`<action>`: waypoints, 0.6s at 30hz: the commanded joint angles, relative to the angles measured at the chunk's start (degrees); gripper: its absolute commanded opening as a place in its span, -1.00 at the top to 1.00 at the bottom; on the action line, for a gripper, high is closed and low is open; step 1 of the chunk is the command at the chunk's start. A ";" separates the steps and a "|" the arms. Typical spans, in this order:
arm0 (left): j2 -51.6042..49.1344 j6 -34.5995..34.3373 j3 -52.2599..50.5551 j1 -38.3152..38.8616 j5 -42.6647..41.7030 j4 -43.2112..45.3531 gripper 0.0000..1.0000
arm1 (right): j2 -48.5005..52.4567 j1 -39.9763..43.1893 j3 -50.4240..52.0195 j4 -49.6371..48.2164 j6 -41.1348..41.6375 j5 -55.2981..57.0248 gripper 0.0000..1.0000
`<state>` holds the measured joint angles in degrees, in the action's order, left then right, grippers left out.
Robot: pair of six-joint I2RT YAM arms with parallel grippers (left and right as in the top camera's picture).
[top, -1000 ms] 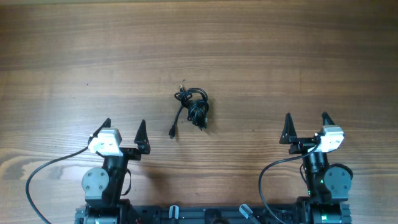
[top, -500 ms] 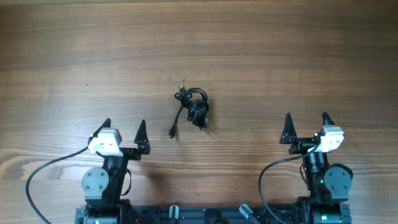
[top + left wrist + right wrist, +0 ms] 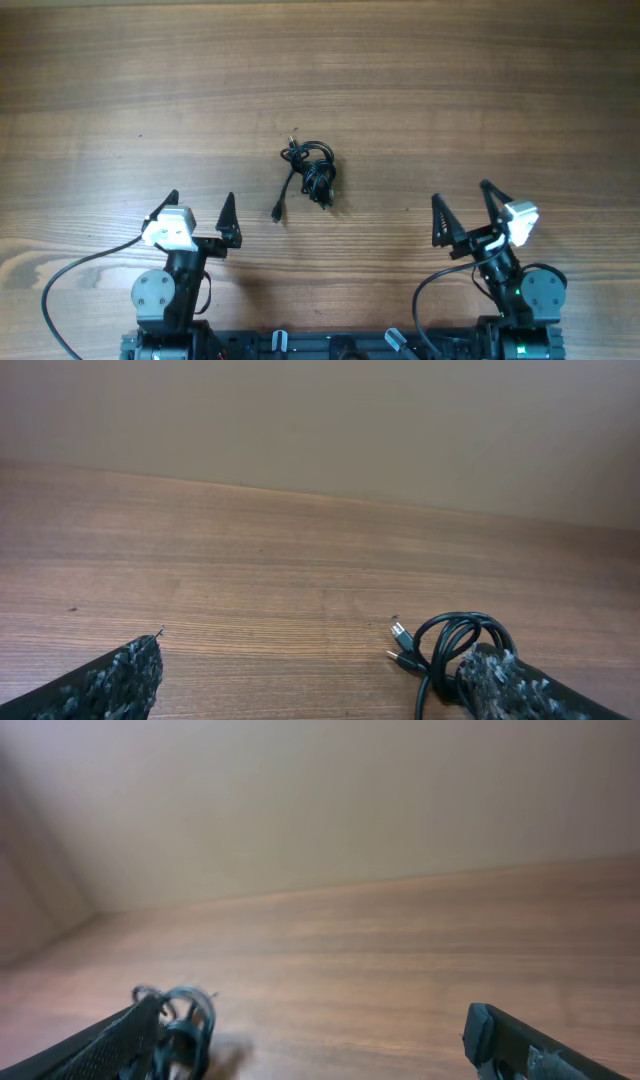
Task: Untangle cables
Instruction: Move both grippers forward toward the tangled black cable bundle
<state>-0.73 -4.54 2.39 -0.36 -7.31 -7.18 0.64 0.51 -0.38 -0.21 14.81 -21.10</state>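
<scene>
On the wooden table point(image 3: 100, 80), overhead view: left arm parked at the near edge, right arm moving, work area between them.

Left gripper point(image 3: 199, 200): jaws spread wide, nothing between them, pointing straight away from the base.

Right gripper point(image 3: 460, 192): jaws likewise spread wide and empty; the head is slanted inward, toward the table's middle.

Cables point(image 3: 316, 172): one small knotted black bundle lying flat on the wood, ahead of both grippers and between them, touched by neither. Left wrist view puts it low right point(image 3: 455, 650), partly behind that gripper's right finger; right wrist view puts it low left point(image 3: 180, 1020), blurred.

Loose tail point(image 3: 286, 190): one strand leaves the knot and runs toward the near-left, ending in a small plug point(image 3: 277, 214). So the long axis goes far-to-near, leaning to the left arm's side.

Judgement: left gripper is the nearer one, its inner fingertip closest to the plug; the tail is the easiest first hold. Right gripper stands well apart from the knot and would need the longer inward reach to pin or pull the bundle itself.
</scene>
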 commanded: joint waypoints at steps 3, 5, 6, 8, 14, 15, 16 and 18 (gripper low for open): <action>0.31 1.09 1.77 0.15 -1.09 -1.70 -1.00 | 3.37 -0.02 -3.34 0.59 -2.84 -7.98 -1.00; -0.61 1.11 5.09 0.15 -1.49 -5.27 -1.00 | 6.88 -0.02 -5.99 0.72 -3.54 -9.01 -0.99; -1.42 1.16 6.80 0.15 -1.77 -6.86 -1.00 | 8.81 -0.02 -7.58 0.79 -4.90 -10.29 -0.99; -4.28 1.33 11.30 0.15 -2.34 -10.14 -1.00 | 12.48 -0.02 -11.13 2.47 -5.90 -11.80 -1.00; -24.85 1.33 34.91 0.15 -11.45 -24.72 -1.00 | 27.54 -0.02 -27.82 13.90 -10.45 -17.42 -0.99; -29.83 1.33 39.82 0.15 -12.94 -27.91 -1.00 | 29.92 -0.02 -30.40 15.78 -12.07 -18.16 -0.99; -35.17 1.31 44.94 0.15 -14.03 -31.34 -1.00 | 32.50 -0.02 -32.87 17.33 -13.35 -19.08 -0.99; -44.37 1.29 52.57 0.15 -15.45 -36.20 -1.00 | 36.17 -0.02 -35.60 18.23 -13.31 -22.01 -0.99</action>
<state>-35.83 -3.75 46.92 -0.36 -18.68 -40.47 33.47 0.51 -32.25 17.43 3.92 -38.33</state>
